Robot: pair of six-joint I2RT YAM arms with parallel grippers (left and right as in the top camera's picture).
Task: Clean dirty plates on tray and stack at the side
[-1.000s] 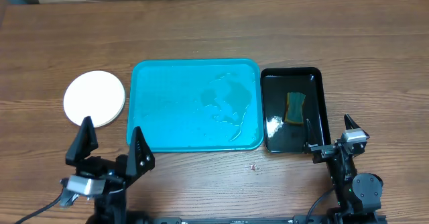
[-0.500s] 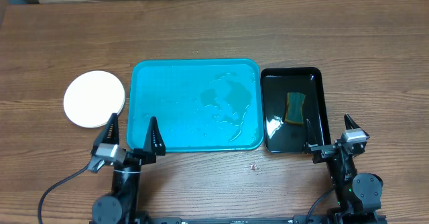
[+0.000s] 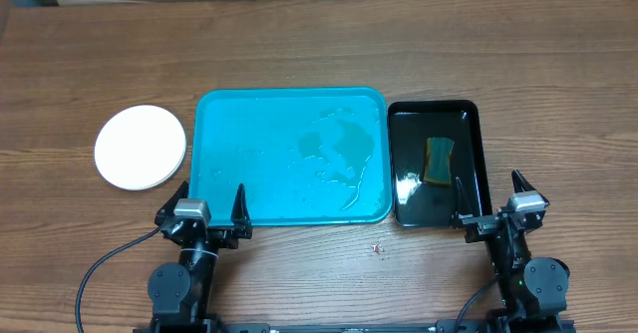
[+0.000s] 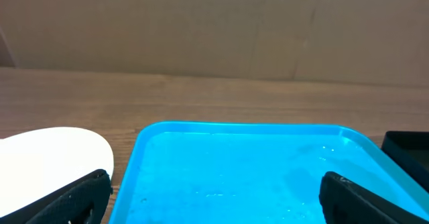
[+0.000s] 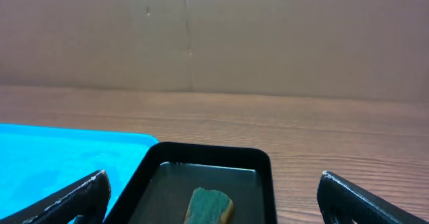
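Observation:
The turquoise tray point(image 3: 249, 164) lies at the table's middle with wet streaks and no plates on it; it also shows in the left wrist view point(image 4: 234, 170). A stack of white plates point(image 3: 141, 147) sits on the table left of the tray and shows in the left wrist view point(image 4: 47, 160); only the top white one is visible. My left gripper point(image 3: 206, 209) is open and empty at the tray's front left corner. My right gripper point(image 3: 493, 201) is open and empty at the black tray's front edge.
A glossy black tray point(image 3: 474, 144) stands right of the turquoise tray, holding shallow water and a green-and-yellow sponge point(image 3: 439, 161), also in the right wrist view point(image 5: 209, 206). A cardboard wall runs behind the table.
My left arm has come down and swung right, from near the plate stack to the tray's front left corner. The right arm has not moved.

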